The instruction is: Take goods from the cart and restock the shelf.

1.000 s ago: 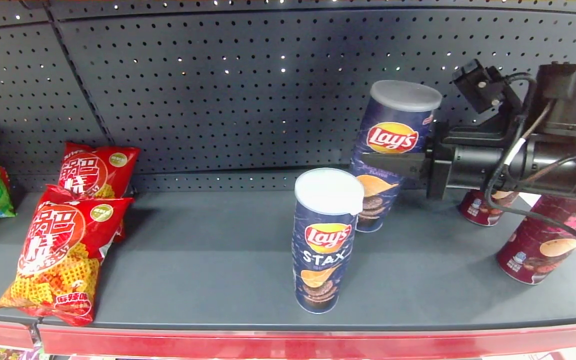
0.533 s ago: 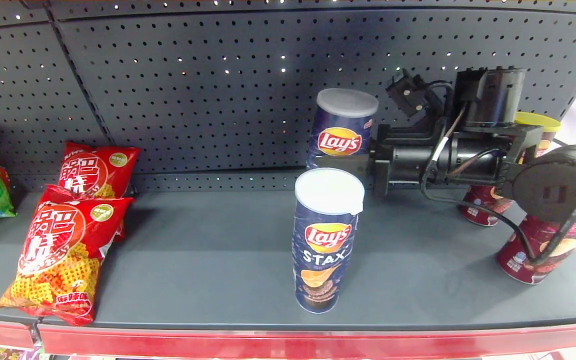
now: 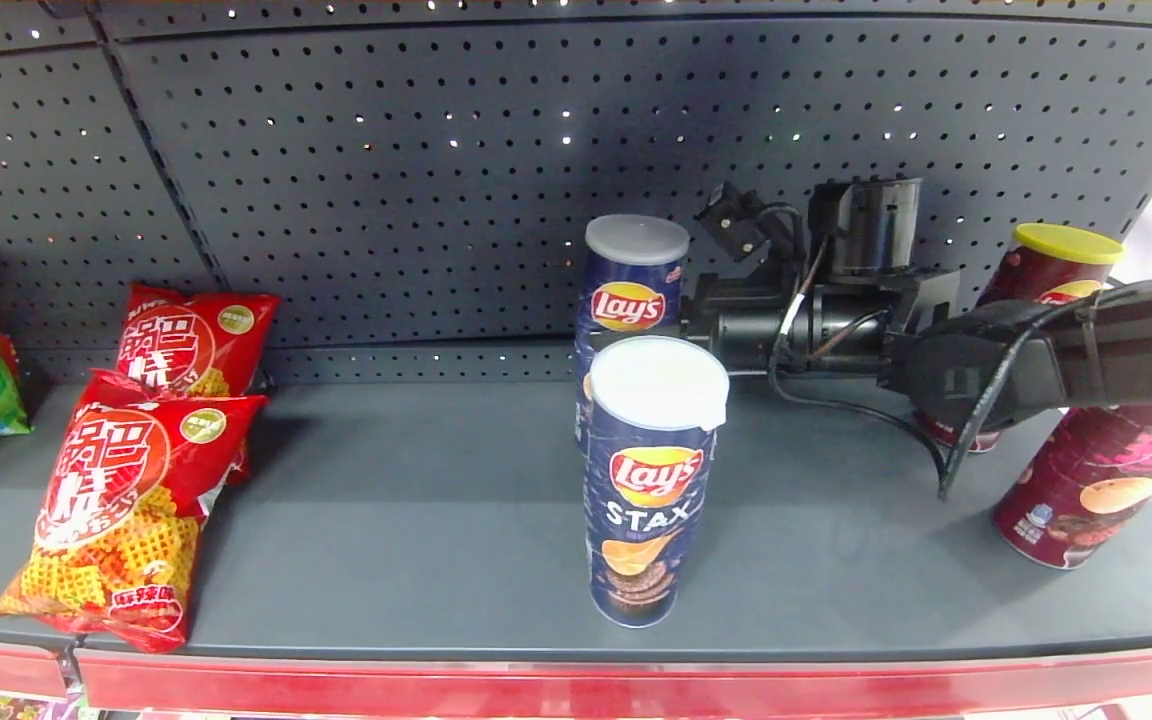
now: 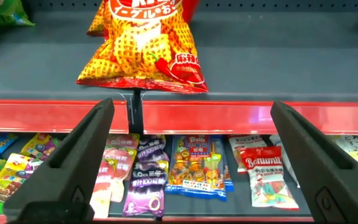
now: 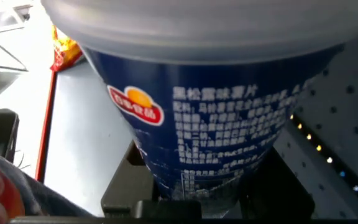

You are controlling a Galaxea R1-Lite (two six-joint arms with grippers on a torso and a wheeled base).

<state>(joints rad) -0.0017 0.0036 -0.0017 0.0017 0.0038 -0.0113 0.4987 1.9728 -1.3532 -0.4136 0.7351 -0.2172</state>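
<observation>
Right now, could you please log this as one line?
right hand: shut on blue can, behind front can | left hand: open

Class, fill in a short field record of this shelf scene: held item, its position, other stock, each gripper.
Held item: blue can, in right gripper
Position: upright, behind front blue can, base hidden
Other stock: red snack bags, dark-red cans on shelf
Other arm: left gripper open, facing shelf's red front edge
</observation>
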